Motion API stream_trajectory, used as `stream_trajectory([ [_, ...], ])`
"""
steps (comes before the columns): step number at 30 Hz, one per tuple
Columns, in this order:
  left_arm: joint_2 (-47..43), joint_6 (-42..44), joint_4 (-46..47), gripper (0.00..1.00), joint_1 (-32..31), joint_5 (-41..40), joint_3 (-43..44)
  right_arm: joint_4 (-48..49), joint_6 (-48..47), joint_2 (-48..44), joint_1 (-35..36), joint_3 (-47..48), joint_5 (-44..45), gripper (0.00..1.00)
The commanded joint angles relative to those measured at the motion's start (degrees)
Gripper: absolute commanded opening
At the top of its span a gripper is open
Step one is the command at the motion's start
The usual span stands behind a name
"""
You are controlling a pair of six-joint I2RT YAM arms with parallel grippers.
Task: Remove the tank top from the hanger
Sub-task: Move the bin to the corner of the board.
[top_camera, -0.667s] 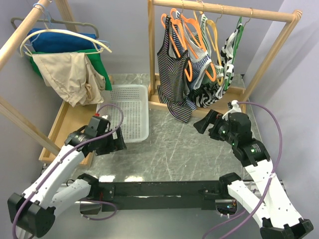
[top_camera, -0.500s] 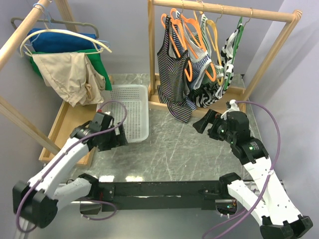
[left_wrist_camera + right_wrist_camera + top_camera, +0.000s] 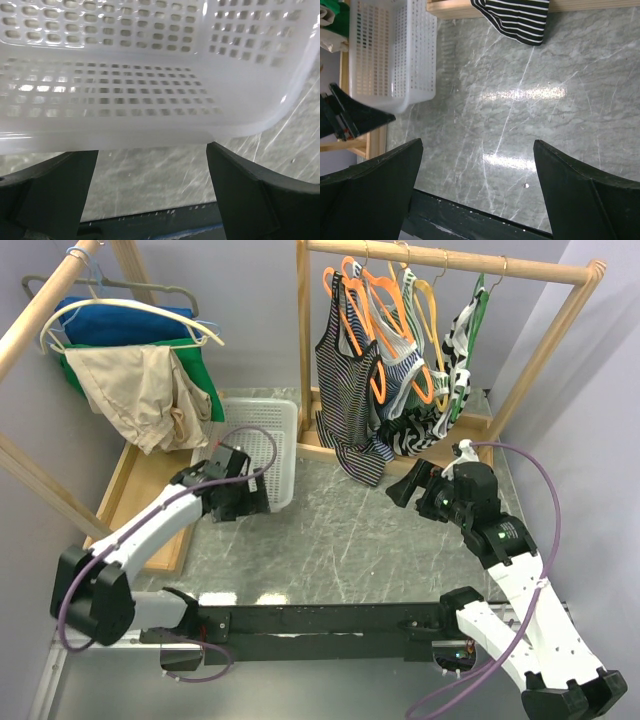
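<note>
On the table point(image 3: 350, 540), the basket point(image 3: 272, 433) lies rear left. Right of it stands the rail point(image 3: 450, 260); tank tops point(image 3: 345, 400) hang from it on hangers point(image 3: 378, 375).

**Hidden, cropped and blurred regions in the overhead and wrist views.**
Overhead, the striped tank tops point(image 3: 350, 400) bunch together on the orange plastic hangers point(image 3: 375, 300), so which hanger carries which cannot be told. The left gripper point(image 3: 250, 502) covers the near left corner of the white perforated plastic basket point(image 3: 270, 435). In the left wrist view, the basket overruns three picture edges, slightly blurred. The right wrist view crops a black-and-white striped garment point(image 3: 515, 15).
</note>
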Motion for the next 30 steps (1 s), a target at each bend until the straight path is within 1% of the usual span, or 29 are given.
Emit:
stream_trajectory([
  [1, 6.41, 1.81, 6.54, 0.96, -0.12, -3.07, 6.49, 1.44, -0.68, 0.49, 0.3, -0.39, -0.54, 1.0],
  [7, 15.38, 3.48, 7.06, 0.96, -0.12, -5.79, 13.18, 0.39, -1.29, 0.5, 0.3, -0.04, 0.07, 1.0],
  [15, 21.37, 4.1, 8.56, 0.96, -0.04, -6.67, 19.07, -0.23, -1.82, 0.85, 0.3, 0.22, 0.51, 1.0],
  [21, 26.03, 5.07, 6.98, 0.96, 0.32, -7.81, 25.22, -0.49, -2.0, 1.64, 0.39, 1.1, 0.86, 1.0],
  [23, 25.16, 4.98, 6.37, 0.96, 0.32, -7.99, 24.79, -1.28, -2.43, 1.73, 0.3, 1.71, 1.74, 1.0],
  [24, 23.24, 4.89, 6.1, 0.96, 0.32, -8.16, 24.18, -1.63, -2.52, 1.73, 0.3, 2.59, 2.27, 1.0],
  [26, 20.51, 4.28, 6.71, 0.96, 0.23, -7.21, 20.93, -2.6, -3.05, 1.99, 0.39, 3.82, 3.93, 1.0],
  [27, 16.75, 4.45, 7.5, 0.96, 0.14, -6.16, 19.44, -3.38, -3.31, 2.08, 0.3, 5.39, 4.55, 1.0],
  [29, 12.26, 4.01, 8.64, 0.96, -0.65, -6.23, 14.96, -4.44, -4.45, 2.86, 0.3, 7.59, 6.91, 1.0],
  [30, 7.01, 3.84, 9.08, 0.96, -0.83, -6.32, 13.38, -4.71, -4.98, 3.22, 0.39, 10.13, 7.71, 1.0],
])
